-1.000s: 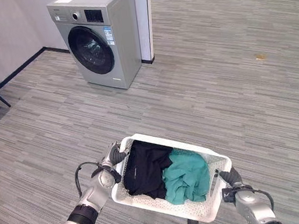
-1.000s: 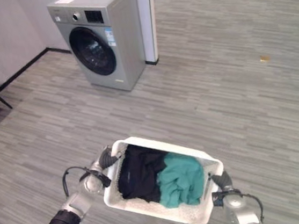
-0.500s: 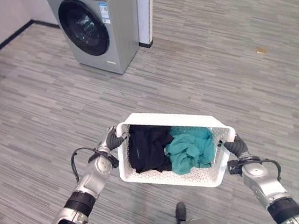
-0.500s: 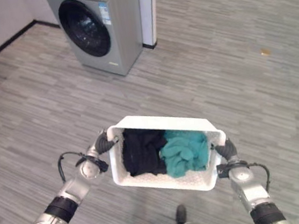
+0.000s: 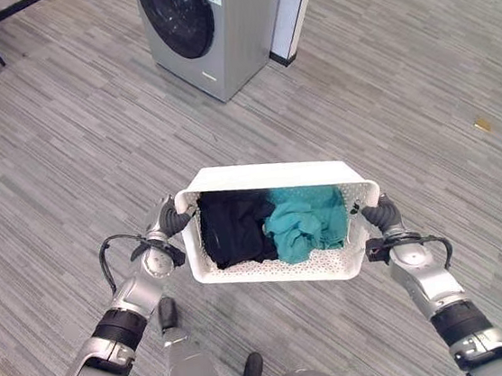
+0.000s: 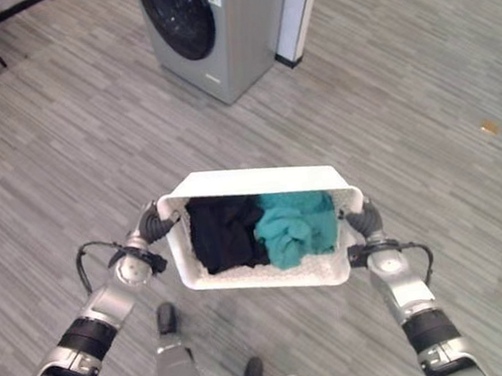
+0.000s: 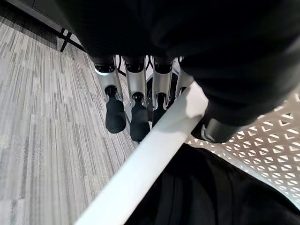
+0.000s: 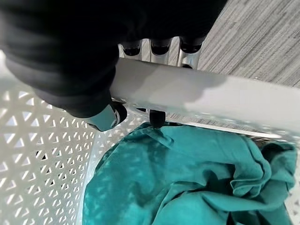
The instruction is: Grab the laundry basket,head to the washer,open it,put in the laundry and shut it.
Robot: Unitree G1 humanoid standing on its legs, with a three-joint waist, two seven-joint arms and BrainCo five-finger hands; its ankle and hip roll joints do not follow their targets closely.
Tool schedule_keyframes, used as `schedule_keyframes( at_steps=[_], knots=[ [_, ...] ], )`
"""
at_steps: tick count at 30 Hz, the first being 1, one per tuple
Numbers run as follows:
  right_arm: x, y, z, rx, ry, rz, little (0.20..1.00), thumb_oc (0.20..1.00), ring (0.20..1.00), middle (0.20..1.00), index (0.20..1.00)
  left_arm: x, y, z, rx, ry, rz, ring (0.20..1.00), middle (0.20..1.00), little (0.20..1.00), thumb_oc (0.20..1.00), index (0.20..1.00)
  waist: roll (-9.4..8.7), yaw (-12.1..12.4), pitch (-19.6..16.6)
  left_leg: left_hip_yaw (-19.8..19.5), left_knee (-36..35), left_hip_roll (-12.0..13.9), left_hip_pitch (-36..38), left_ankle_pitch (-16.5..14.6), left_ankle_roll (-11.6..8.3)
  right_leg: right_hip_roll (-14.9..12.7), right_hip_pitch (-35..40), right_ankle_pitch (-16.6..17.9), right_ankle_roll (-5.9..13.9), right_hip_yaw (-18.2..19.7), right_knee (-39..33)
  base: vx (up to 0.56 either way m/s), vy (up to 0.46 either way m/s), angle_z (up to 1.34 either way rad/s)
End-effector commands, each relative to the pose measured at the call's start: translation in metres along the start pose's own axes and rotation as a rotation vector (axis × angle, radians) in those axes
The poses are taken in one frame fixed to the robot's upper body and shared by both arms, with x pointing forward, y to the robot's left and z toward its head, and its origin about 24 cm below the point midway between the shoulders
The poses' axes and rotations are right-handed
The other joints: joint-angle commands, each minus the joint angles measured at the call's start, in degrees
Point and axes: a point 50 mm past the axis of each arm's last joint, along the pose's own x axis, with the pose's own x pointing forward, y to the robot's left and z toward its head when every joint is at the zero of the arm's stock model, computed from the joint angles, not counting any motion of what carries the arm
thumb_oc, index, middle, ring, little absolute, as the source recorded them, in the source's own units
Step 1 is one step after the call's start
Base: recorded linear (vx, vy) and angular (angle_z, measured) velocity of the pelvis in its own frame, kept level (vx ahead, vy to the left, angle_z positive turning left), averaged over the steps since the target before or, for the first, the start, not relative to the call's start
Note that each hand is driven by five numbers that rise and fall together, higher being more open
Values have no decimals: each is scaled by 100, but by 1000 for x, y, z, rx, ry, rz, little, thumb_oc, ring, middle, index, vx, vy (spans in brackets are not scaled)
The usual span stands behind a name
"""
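Fingers (image 7: pixel 136 119) of left hand (image 5: pixel 171 221) hook over one end rim of laundry basket (image 5: pixel 283 271); right hand (image 5: pixel 377 217) clamps the opposite rim, thumb inside. Basket hangs btwn both hands above floor (image 5: pixel 67 164), washer (image 5: pixel 205 25) beyond fingertips. Keep it level, approach door squarely. White perforated plastic w/ black garment (image 5: pixel 233 231) & teal garment (image 5: pixel 305 223).

Washer (image 5: pixel 215 29) top cut off by edge.

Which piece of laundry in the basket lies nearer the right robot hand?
The teal garment; the black garment lies toward the left robot hand, away from the right robot hand.
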Motion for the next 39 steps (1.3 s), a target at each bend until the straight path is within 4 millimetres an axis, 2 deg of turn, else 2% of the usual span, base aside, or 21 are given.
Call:
schedule_keyframes(
  at_steps=[1, 2, 4, 5, 6, 9, 11, 12, 13, 15, 19, 20, 25, 26, 27, 28, 29, 30, 32, 35, 39],
  knots=[
    [1, -6, 45, 43, -225, 44, 200, 200, 200, 200, 200, 19, 27, 48, -45, -181, 120, 200, 200, 200, 200, 200, 474, -7, -762, 201, 21, 504, 764, 58, -247, -1042, -184, -707, 549, 34, 650, 575, 585, -67],
    [-3, -1, 42, 47, -218, 62, 200, 200, 200, 200, 200, 17, 25, 47, -52, -186, 122, 200, 200, 200, 200, 200, 512, 54, -841, 227, 417, 322, 773, -347, -133, -1380, -50, -666, 660, 94, 768, 423, 443, -72],
    [-5, 1, 41, 45, -219, 73, 200, 200, 200, 200, 200, 16, 25, 47, -53, -191, 118, 200, 200, 200, 200, 200, 507, 74, -874, 267, 619, 177, 786, -567, -6, -1586, -57, -517, 762, 114, 894, 342, 400, -61],
    [-6, 2, 37, 43, -209, 75, 200, 200, 200, 200, 200, 15, 22, 47, -56, -193, 112, 200, 200, 200, 200, 200, 488, 78, -905, 370, 858, 32, 802, -755, 124, -1794, -89, -310, 835, 153, 1110, 528, 686, -10],
    [-8, 5, 32, 39, -190, 82, 200, 200, 200, 200, 200, 13, 19, 49, -60, -201, 101, 200, 200, 200, 200, 200, 497, 37, -922, 505, 1048, -286, 948, -1071, 405, -2154, -393, 337, 854, 366, 1911, 390, 533, 15],
    [-8, 5, 30, 39, -181, 74, 200, 200, 200, 200, 200, 13, 20, 52, -56, -215, 96, 200, 200, 200, 200, 200, 549, -53, -875, 612, 1083, -577, 1129, -1284, 709, -2347, -826, 855, 796, 602, 2805, 331, 502, 16],
    [-6, 9, 35, 50, -201, 77, 200, 200, 200, 200, 200, 13, 20, 55, -54, -224, 103, 200, 200, 200, 200, 200, 625, -148, -760, 732, 887, -835, 1502, -1471, 965, -2096, -1542, 659, 787, 775, 3427, 363, 478, 3],
    [-5, 6, 38, 46, -212, 69, 200, 200, 200, 200, 200, 14, 19, 56, -56, -230, 100, 200, 200, 200, 200, 200, 645, -297, -700, 627, 747, -1001, 1741, -1516, 981, -1502, -1933, 184, 786, 952, 3255, 251, 222, 3],
    [-5, 6, 39, 46, -213, 69, 200, 200, 200, 200, 200, 14, 19, 56, -56, -231, 100, 200, 200, 200, 200, 200, 652, -294, -709, 631, 725, -991, 1733, -1490, 976, -1491, -1945, 204, 774, 950, 3238, 308, 182, 5],
    [-3, 2, 43, 49, -230, 50, 200, 200, 200, 200, 200, 15, 17, 60, -74, -237, 97, 200, 200, 200, 200, 200, 589, -447, -642, 489, 567, -1276, 2192, -1742, 984, -824, -2243, -54, 832, 1064, 2201, 416, 128, 53],
    [-5, -4, 37, 51, -214, 31, 200, 200, 200, 200, 200, 19, 10, 63, -76, -229, 80, 200, 200, 200, 200, 200, 505, -628, -686, 298, 356, -1526, 2755, -2034, 952, -449, -2544, 413, 934, 1145, 895, 432, 46, 78],
    [-7, -4, 32, 48, -201, 29, 200, 200, 200, 200, 200, 20, 7, 63, -67, -221, 74, 200, 200, 200, 200, 200, 468, -639, -717, 248, 341, -1634, 2999, -2163, 915, -498, -2642, 619, 995, 714, 478, 273, 11, 72],
    [-11, -10, 21, 40, -167, 19, 200, 200, 200, 200, 200, 16, -4, 61, -55, -216, 28, 200, 200, 200, 200, 200, 590, -705, -931, 216, 681, -1534, 3359, -2245, 685, -540, -2193, 539, 790, -60, 394, 486, -50, 48],
    [-12, -12, 18, 39, -156, 17, 200, 200, 200, 200, 200, 13, -8, 58, -66, -211, 19, 200, 200, 200, 200, 200, 636, -698, -985, 421, 1686, -1226, 3139, -1529, 206, -459, -1926, 511, 554, -204, 496, 237, -124, 30],
    [-12, -12, 18, 39, -156, 17, 200, 200, 200, 200, 200, 13, -8, 58, -67, -211, 19, 200, 200, 200, 200, 200, 644, -708, -990, 407, 1730, -1211, 3109, -1548, 194, -450, -1932, 509, 546, -216, 495, 394, -303, 37],
    [-9, -12, 19, 60, -150, 1, 200, 200, 200, 200, 200, 13, -11, 58, -77, -205, 7, 200, 200, 200, 200, 200, 576, -689, -925, 657, 3487, -614, 2390, -314, -249, -389, -1641, 412, 250, -223, 537, 161, -199, 45],
    [-9, -12, 19, 61, -151, 1, 200, 200, 200, 200, 200, 13, -10, 58, -77, -205, 8, 200, 200, 200, 200, 200, 593, -688, -927, 648, 3539, -586, 2357, -335, -261, -364, -1651, 414, 238, -226, 535, 343, -309, 53],
    [-6, -6, 23, 64, -160, 4, 200, 200, 200, 200, 200, 13, -7, 57, -92, -200, 27, 200, 200, 200, 200, 200, 515, -492, -836, 619, 4959, -471, 1762, 3, -295, -274, -1282, 303, 18, -100, 459, 167, -121, 16],
    [-7, -4, 20, 56, -149, 8, 200, 200, 200, 200, 200, 12, -11, 56, -106, -189, 21, 200, 200, 200, 200, 200, 493, -442, -808, 604, 5228, -186, 1500, -47, -108, -172, -980, 198, -96, 35, 335, 360, -132, -38],
    [-8, -3, 19, 53, -144, 15, 200, 200, 200, 200, 200, 12, -12, 58, -116, -187, 18, 200, 200, 200, 200, 200, 406, -336, -771, 661, 4349, 21, 1140, -517, 167, -310, -742, 108, -7, 200, 256, 253, 42, -39],
    [-8, 2, 17, 36, -141, 45, 200, 200, 200, 200, 200, 9, -11, 48, -133, -158, 33, 200, 200, 200, 200, 200, 406, -135, -859, -218, 1521, -484, 1306, -860, 202, -419, -553, -17, 171, 690, 268, 240, 167, -70]
  ],
)
